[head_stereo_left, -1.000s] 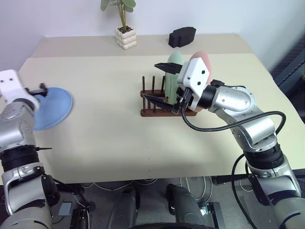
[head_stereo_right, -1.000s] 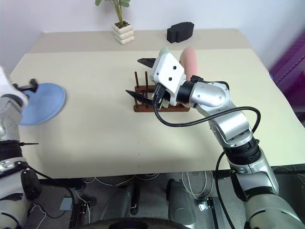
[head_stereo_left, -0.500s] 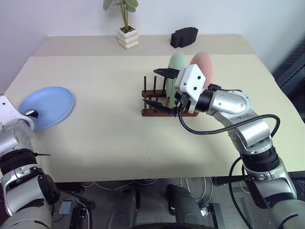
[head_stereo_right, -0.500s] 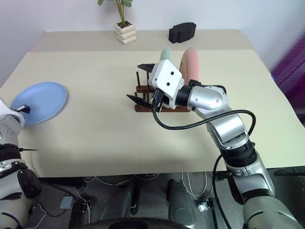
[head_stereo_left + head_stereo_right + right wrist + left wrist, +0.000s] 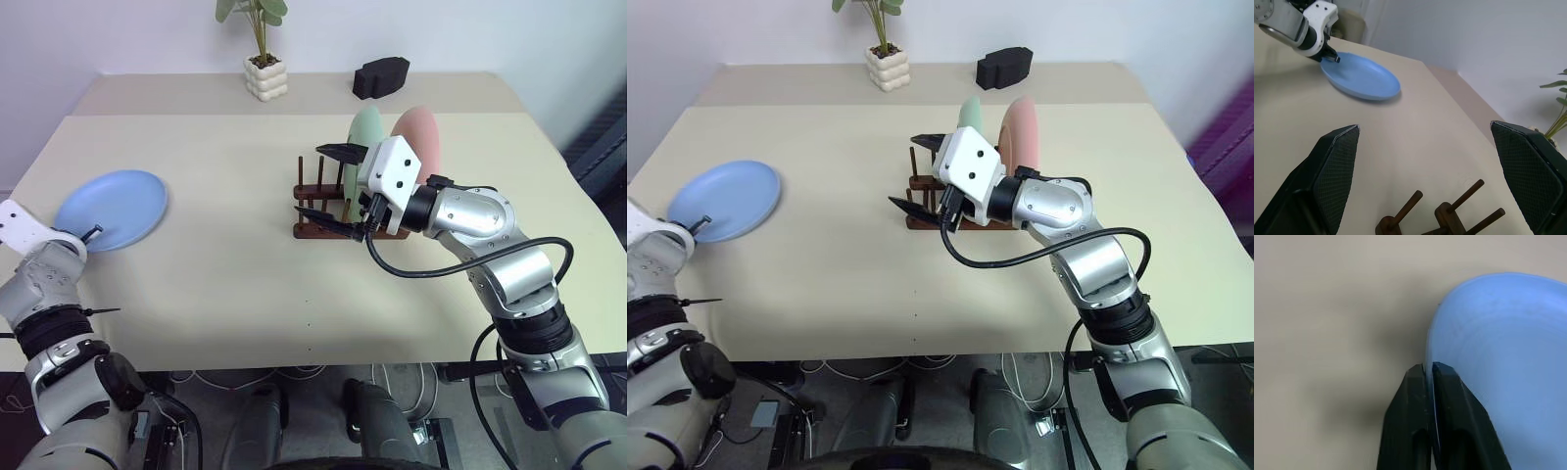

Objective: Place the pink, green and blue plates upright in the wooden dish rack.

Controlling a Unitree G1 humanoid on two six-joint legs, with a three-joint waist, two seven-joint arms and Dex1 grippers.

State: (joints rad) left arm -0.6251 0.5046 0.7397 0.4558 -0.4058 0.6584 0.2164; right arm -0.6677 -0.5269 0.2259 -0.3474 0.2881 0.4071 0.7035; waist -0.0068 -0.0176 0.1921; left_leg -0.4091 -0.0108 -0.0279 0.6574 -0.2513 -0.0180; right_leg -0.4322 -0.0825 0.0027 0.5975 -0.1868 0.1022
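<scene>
Left gripper (image 5: 1429, 369) clamped on blue plate (image 5: 113, 208) rim, left of frame; right gripper (image 5: 331, 183) spread wide, holding nothing, at wooden dish rack (image 5: 315, 227) (centre). Green plate (image 5: 365, 132) and pink plate (image 5: 421, 137) upright in it.

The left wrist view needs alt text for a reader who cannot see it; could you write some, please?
The left tool is shut on the rim of the blue plate, one black finger on each side of the edge. Beside the plate lies the bare beige table.
</scene>
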